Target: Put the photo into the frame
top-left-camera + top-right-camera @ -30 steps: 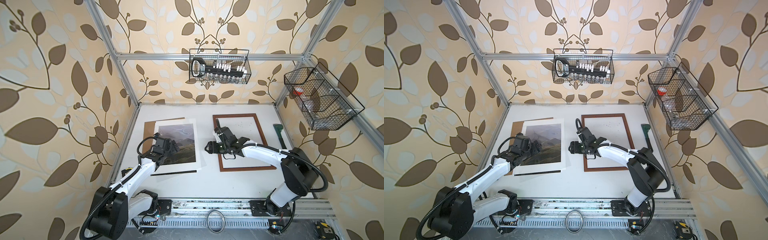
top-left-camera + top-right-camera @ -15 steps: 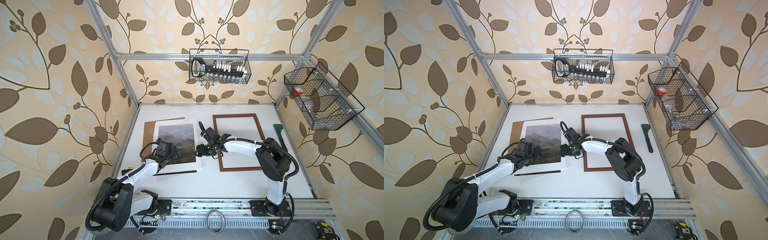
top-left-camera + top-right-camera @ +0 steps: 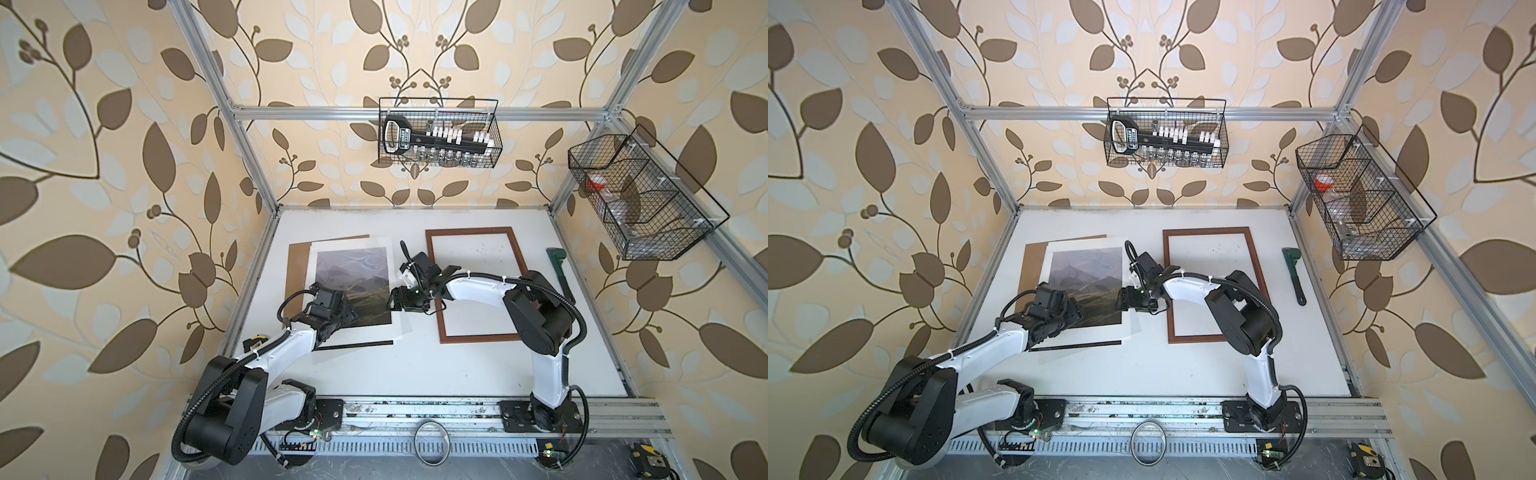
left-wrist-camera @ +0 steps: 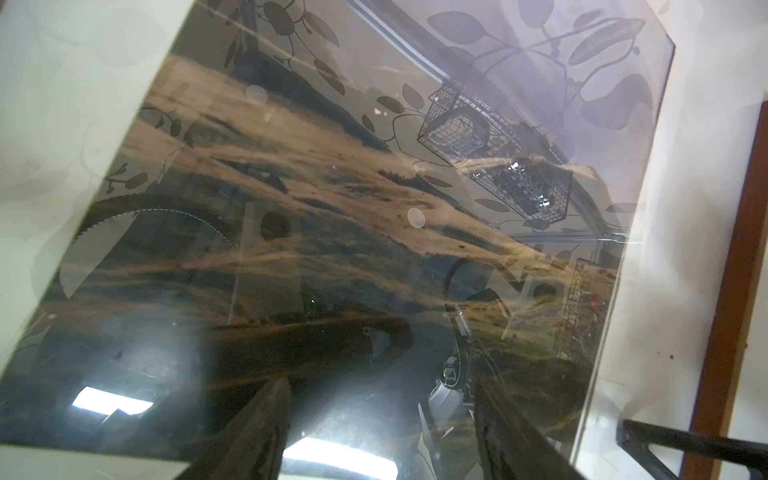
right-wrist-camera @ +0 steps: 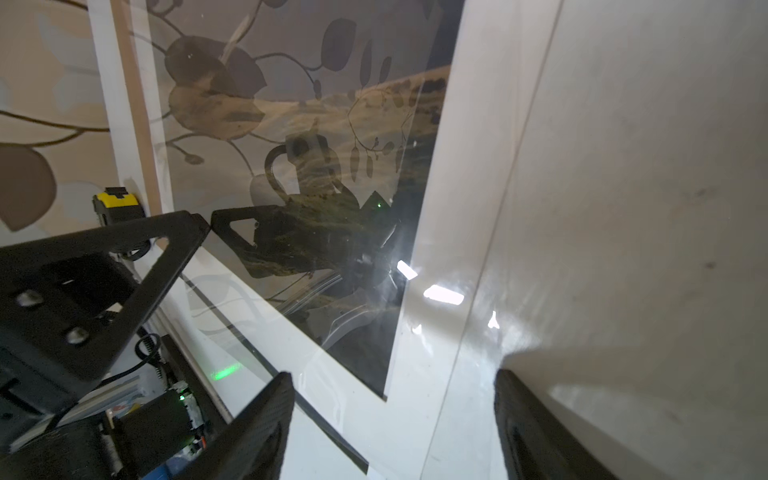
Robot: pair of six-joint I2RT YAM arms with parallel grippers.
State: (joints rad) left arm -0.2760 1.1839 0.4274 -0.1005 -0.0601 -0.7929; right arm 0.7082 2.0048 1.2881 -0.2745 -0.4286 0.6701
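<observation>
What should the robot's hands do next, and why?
Probably the right gripper should lower and pinch the edge of the clear sheet: the sheet covers the photo, the frame lies empty beside it, and that gripper hangs open at that edge.

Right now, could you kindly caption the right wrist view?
Open right hand poised over the white mat bordering the glossy, reflection-covered mountain photo.
</observation>
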